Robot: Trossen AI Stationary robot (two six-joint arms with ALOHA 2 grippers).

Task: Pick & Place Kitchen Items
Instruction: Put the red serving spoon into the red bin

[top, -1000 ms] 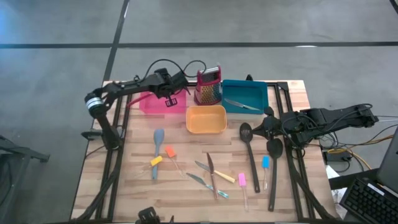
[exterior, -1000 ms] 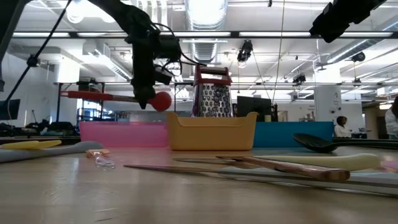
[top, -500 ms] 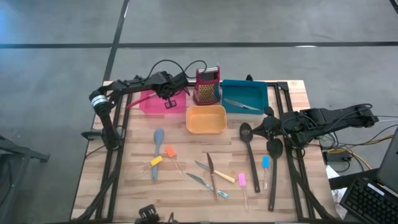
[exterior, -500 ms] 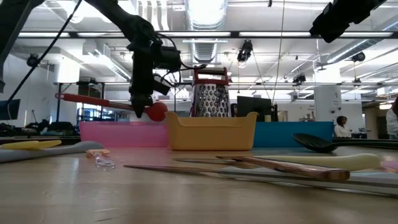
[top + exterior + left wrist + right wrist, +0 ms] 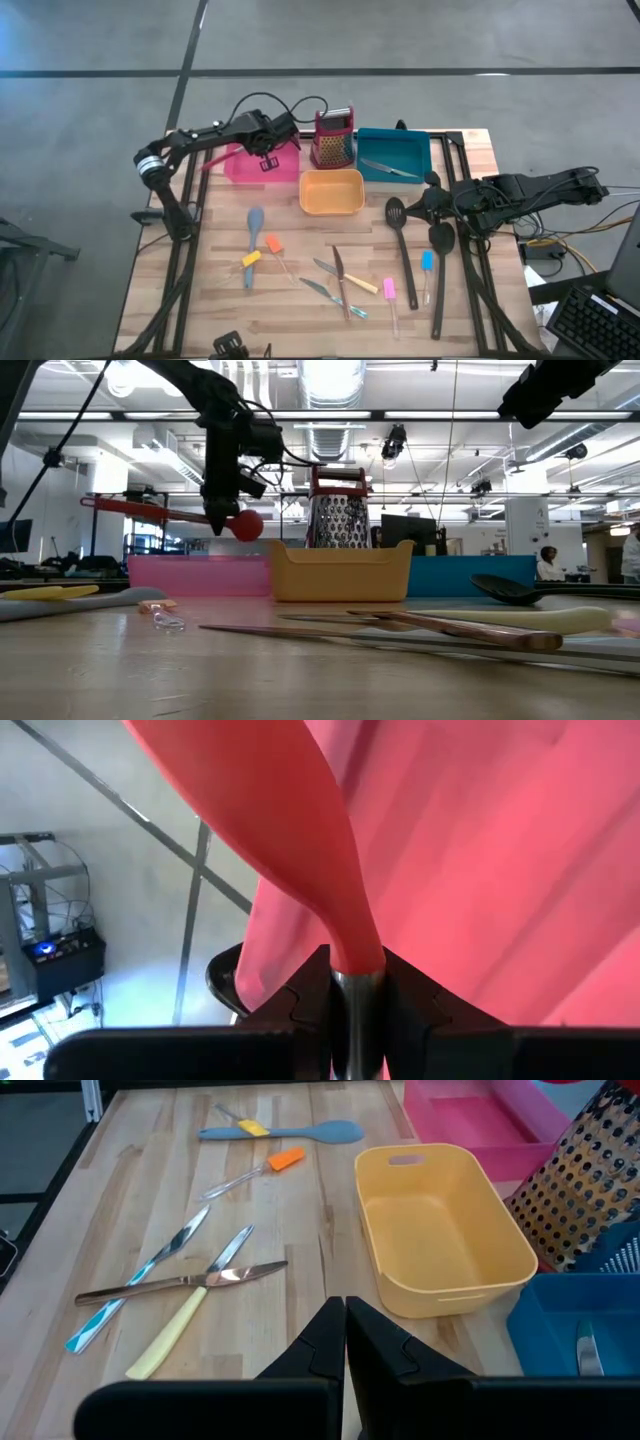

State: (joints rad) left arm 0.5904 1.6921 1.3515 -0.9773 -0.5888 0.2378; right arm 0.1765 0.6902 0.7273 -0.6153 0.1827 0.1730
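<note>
Red spoon (image 5: 160, 512) looks light, stiff and long, probably plastic with a smooth, slightly slick finish; not fragile. The long lever means it can pivot in a pinch, so best hold is on the thin neck near the bowl or mid-handle, not the wide bowl. Left gripper (image 5: 268, 158) has its jaws nearly closed, pinching the spoon at its narrow neck (left wrist view shows the silver neck (image 5: 355, 955) wedged between the two dark jaws). Spoon hangs roughly level in the air above the pink tray (image 5: 240, 172), handle sticking out past the tray's far-left side, not touching it. Right gripper (image 5: 345, 1325) has jaws pressed fully together, holding nothing, parked over the right side of the desk (image 5: 290, 300) near the black spatulas (image 5: 403, 240). Remaining knives and small coloured utensils lie loose on the desk.
</note>
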